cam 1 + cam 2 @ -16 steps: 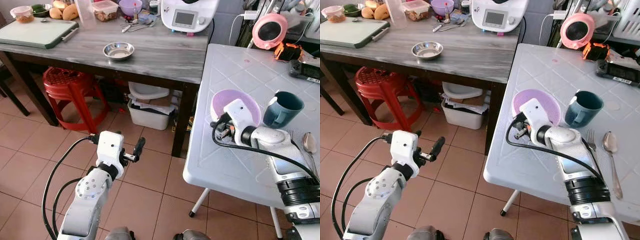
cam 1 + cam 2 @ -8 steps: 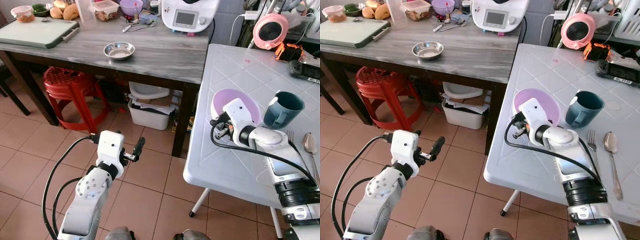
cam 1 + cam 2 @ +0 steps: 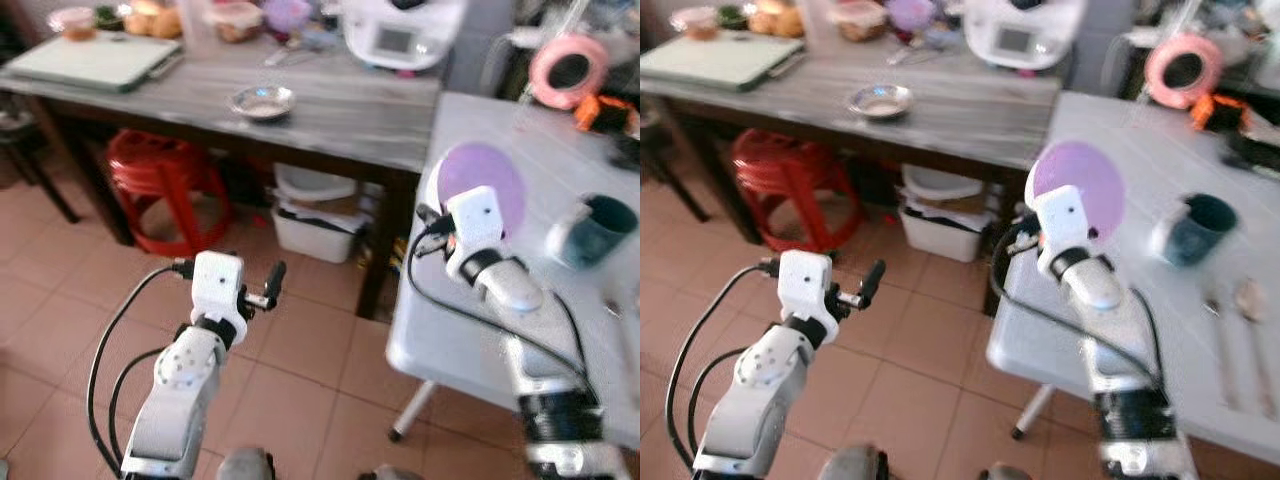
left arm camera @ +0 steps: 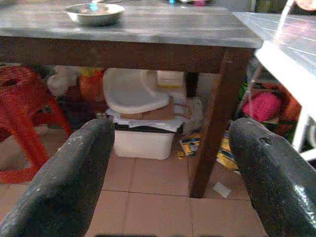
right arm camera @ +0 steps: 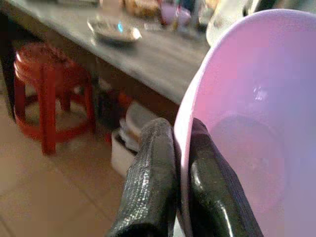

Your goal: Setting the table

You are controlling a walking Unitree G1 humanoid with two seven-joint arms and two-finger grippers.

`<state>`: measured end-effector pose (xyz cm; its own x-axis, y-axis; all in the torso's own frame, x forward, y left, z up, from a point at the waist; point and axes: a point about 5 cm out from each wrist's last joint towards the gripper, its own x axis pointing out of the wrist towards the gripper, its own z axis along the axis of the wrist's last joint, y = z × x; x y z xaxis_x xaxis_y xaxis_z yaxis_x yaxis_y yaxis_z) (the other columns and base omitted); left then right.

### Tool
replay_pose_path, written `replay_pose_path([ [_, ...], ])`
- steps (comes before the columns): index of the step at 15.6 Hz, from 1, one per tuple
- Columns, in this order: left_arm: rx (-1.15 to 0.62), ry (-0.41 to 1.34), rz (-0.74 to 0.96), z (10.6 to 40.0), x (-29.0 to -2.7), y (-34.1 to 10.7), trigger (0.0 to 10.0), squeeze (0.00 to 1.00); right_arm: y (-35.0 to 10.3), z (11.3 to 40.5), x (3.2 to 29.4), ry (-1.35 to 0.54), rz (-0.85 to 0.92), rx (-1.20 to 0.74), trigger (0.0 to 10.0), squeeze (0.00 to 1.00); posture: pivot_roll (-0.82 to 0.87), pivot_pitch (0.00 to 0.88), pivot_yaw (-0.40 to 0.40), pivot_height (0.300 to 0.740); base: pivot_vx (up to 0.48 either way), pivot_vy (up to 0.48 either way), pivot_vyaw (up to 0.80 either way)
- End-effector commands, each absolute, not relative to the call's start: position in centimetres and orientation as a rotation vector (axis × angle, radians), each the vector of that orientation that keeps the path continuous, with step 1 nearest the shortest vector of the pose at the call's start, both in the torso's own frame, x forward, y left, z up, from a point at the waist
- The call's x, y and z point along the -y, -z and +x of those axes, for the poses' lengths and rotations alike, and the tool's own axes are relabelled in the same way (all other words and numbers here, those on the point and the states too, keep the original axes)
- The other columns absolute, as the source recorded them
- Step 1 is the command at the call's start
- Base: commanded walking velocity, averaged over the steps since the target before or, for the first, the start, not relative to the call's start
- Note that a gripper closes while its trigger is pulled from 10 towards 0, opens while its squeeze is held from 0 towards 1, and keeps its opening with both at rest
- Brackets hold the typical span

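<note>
Since a moment ago the right gripper (image 5: 170,197), fingers pinched on the rim of the purple bowl (image 3: 1076,190), has raised it off the white table (image 3: 1120,300) and tilted it upright, so placement remains pending; the left gripper (image 4: 173,163) hangs spread, idle.

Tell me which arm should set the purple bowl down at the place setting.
Right. Its end effector already pinches the round purple plastic bowl by the rim above the white plastic table. The left end effector is open over the floor.
</note>
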<state>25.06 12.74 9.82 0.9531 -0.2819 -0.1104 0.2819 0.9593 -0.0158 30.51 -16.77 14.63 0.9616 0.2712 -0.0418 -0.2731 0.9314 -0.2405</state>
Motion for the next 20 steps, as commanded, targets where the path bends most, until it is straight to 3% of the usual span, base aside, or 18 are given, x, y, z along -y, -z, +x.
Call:
replay_pose_path([
  [1,-0.104,0.253,0.012,25.2,-13.4,-9.9,10.0,0.0,-15.1,30.3,16.5,-0.262,-0.251,0.03,10.0,0.0,0.03,0.0,-0.009,0.74,0.0,0.48,0.0],
  [8,-0.048,0.252,0.027,25.5,-13.5,-10.4,10.0,0.0,-15.4,29.9,15.8,-0.198,-0.216,0.099,10.0,0.0,0.03,0.0,-0.007,0.74,0.091,0.426,0.0],
  [12,-0.019,0.248,0.03,25.8,-13.3,-10.8,10.0,0.0,-15.1,29.6,15.6,-0.195,-0.211,0.1,10.0,0.0,0.02,0.0,-0.004,0.74,0.43,0.0,-0.72],
  [20,-0.011,0.183,0.029,26.5,-13.7,-11.0,10.0,0.0,-14.9,29.2,14.8,-0.219,-0.213,0.111,10.0,0.0,0.02,0.0,-0.005,0.74,0.47,0.0,0.0],
])
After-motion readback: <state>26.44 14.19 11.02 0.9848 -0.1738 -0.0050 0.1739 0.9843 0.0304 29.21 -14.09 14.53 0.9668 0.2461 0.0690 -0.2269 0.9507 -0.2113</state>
